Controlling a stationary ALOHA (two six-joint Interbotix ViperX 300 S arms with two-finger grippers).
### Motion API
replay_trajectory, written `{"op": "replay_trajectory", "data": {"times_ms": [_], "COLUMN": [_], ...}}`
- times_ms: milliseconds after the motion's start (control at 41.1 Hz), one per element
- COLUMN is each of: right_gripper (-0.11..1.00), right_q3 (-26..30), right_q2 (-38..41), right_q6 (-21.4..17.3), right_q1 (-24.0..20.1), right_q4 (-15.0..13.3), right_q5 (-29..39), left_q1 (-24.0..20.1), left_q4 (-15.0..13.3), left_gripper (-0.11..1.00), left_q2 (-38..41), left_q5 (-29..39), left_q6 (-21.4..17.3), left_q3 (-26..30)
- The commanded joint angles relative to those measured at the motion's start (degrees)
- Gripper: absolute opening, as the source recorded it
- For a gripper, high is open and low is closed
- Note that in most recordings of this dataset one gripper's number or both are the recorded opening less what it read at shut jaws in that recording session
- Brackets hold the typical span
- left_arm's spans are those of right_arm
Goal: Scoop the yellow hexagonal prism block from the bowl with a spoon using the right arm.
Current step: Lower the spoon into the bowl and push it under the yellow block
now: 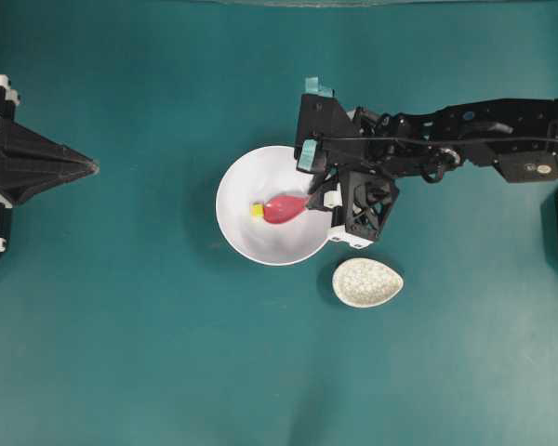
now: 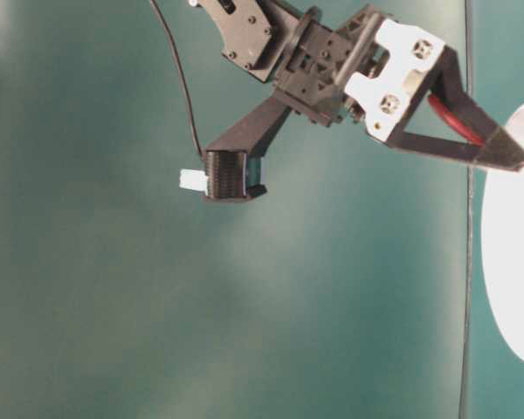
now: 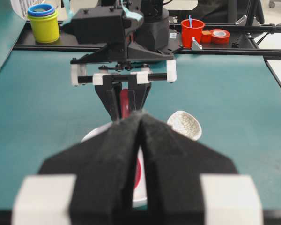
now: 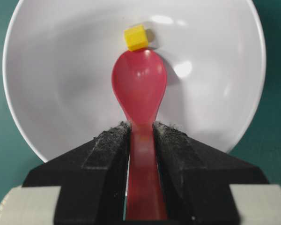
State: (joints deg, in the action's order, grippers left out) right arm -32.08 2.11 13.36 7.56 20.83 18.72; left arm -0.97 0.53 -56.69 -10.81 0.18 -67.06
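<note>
While the right gripper (image 4: 141, 140) pinches the handle of the glossy pink-red soup spoon (image 4: 139, 89), the tiny yellow hexagonal prism block (image 4: 136, 37) lies in the white round bowl (image 4: 51, 70), touching the scoop's tip, straight ahead along the spoon's long axis.

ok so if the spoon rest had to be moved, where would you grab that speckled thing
Grip the spoon rest across its narrow pointed end, which faces right in the overhead view, coming straight down from above. It is a shallow egg-shaped dish lying flat on the table, so the taper probably fits between jaws better than the broad end. It sits apart from the bowl, leaving room to descend.
</note>
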Motion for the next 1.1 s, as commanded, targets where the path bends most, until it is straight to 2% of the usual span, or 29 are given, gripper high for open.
{"op": "replay_trajectory", "data": {"times_ms": [0,292,609,828,1071], "right_gripper": [0.25,0.25,0.25,0.25,0.25], "right_q3": [1.9,3.6,3.3,2.4,-0.4], "right_q2": [-0.2,1.1,1.0,0.5,-1.1], "right_q6": [0.1,0.2,0.1,0.0,-0.1], "right_q1": [-0.4,-1.6,-2.4,-2.7,-3.1], "right_q4": [0.2,0.2,1.9,2.1,2.5], "right_q5": [-0.4,-3.9,-8.0,-8.4,-13.3], "left_q1": [-0.1,-0.1,-0.1,-0.1,-0.1], "left_q4": [0.2,0.2,0.2,0.2,0.2], "left_gripper": [0.0,0.0,0.0,0.0,0.0], "left_q2": [0.4,0.4,0.4,0.4,0.4], "left_q5": [-0.3,-0.3,-0.4,-0.5,-0.4], "left_q6": [0.1,0.1,0.2,0.3,0.4], "left_q3": [1.3,1.4,1.4,1.5,1.5]}}
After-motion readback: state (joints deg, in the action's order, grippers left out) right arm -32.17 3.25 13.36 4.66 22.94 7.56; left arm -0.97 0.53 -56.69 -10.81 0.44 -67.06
